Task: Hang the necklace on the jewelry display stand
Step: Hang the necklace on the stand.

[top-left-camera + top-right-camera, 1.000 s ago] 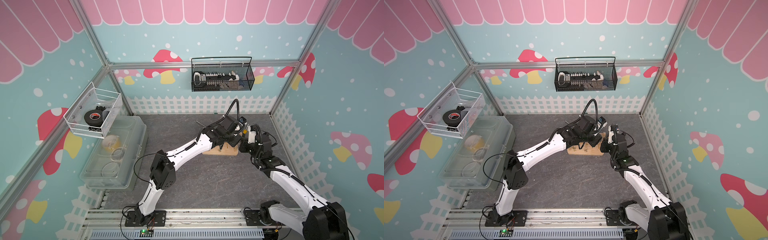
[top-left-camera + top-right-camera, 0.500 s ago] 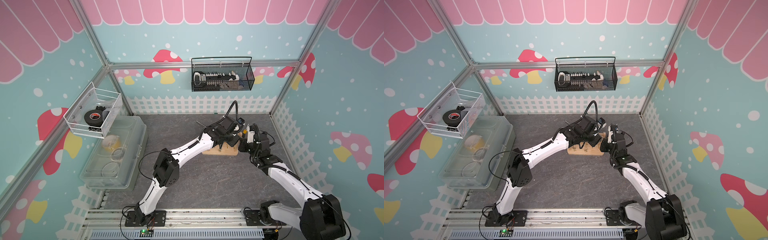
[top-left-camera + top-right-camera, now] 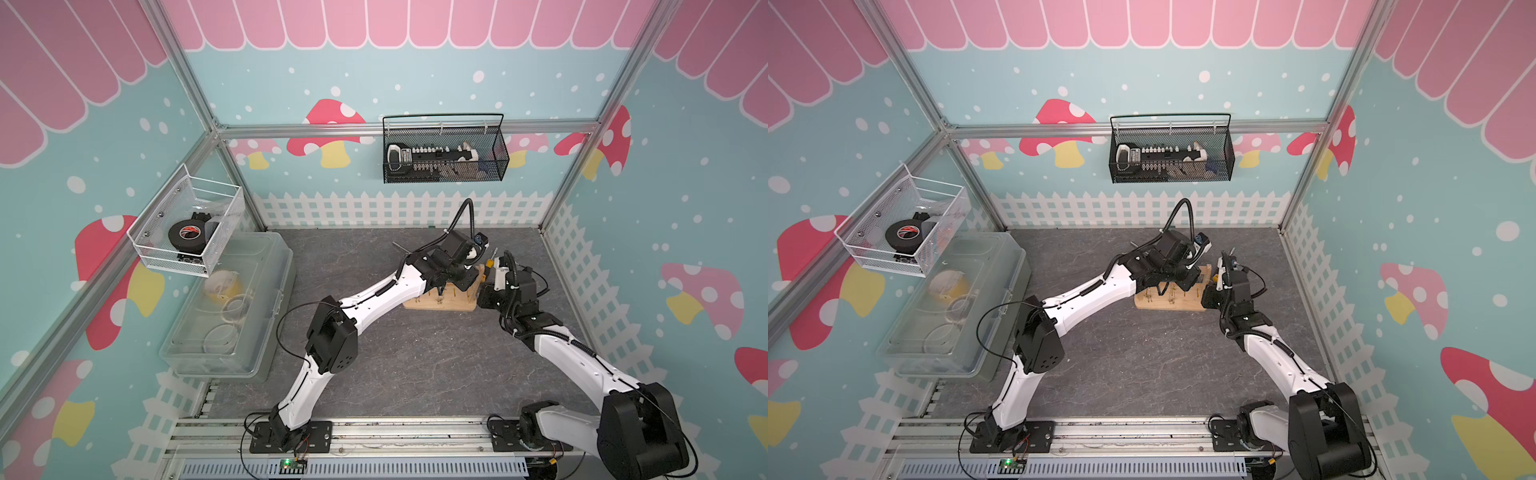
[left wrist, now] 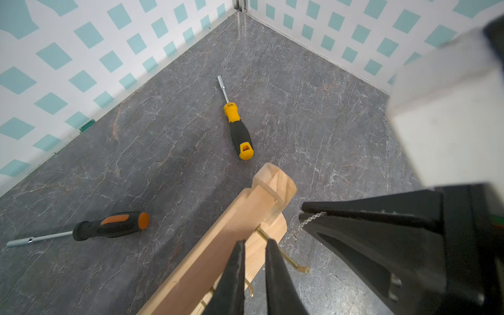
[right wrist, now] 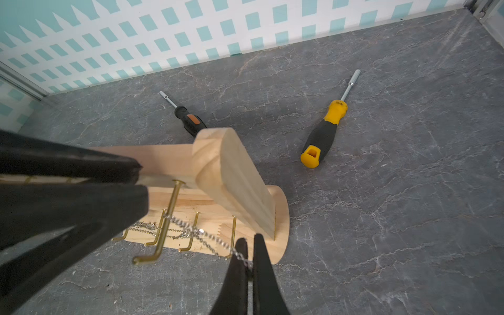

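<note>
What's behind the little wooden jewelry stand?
A yellow-and-black nut driver lies in full view. A black-and-orange nut driver lies there too, its handle end hidden behind the light-wood jewelry display stand in the right wrist view.

In both top views we are looking down from high at the open front, facing the back wall [image 3: 374, 83] and taking in both arms and the whole grey floor [image 3: 415, 353]. From each wrist we are peering close over the jewelry display stand [image 4: 212, 245] toward the fence-printed walls. Both wrist views are sharing the stand's end post, the yellow-handled nut driver [image 5: 324, 133] and the orange-marked nut driver [image 5: 189, 122].
</note>
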`<action>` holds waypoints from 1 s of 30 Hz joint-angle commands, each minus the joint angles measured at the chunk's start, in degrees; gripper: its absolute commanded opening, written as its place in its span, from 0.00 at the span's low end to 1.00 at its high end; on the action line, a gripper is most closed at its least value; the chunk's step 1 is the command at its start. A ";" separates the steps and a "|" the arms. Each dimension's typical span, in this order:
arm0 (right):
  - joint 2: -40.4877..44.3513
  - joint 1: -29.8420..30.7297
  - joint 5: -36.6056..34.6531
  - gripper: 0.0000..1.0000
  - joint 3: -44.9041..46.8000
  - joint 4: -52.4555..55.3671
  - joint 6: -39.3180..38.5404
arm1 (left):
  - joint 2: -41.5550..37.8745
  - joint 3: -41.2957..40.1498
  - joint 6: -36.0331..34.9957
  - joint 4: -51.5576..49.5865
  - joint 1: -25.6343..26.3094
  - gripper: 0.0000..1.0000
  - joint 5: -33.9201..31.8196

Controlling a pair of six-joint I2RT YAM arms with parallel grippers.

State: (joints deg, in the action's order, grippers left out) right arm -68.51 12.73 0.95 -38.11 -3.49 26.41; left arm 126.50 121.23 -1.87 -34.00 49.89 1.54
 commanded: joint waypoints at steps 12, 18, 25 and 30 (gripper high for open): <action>-1.92 -0.34 2.49 0.03 1.19 -0.68 2.74 | -4.45 -0.64 5.53 -0.68 -2.07 0.26 3.55; -1.50 -0.34 5.80 0.03 0.19 -0.03 3.80 | -5.46 -1.87 6.67 -0.59 -2.68 0.27 0.84; 0.13 -0.33 9.63 0.02 0.23 1.23 5.06 | -5.60 -2.60 7.70 -0.63 -3.30 0.27 -0.21; 0.78 -0.34 11.49 0.03 0.44 1.70 5.58 | -5.78 -2.80 8.28 -0.37 -3.65 0.27 -0.50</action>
State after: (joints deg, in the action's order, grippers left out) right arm -68.69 12.73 10.41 -37.85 -2.50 30.61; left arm 122.69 119.00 5.85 -34.41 46.85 1.89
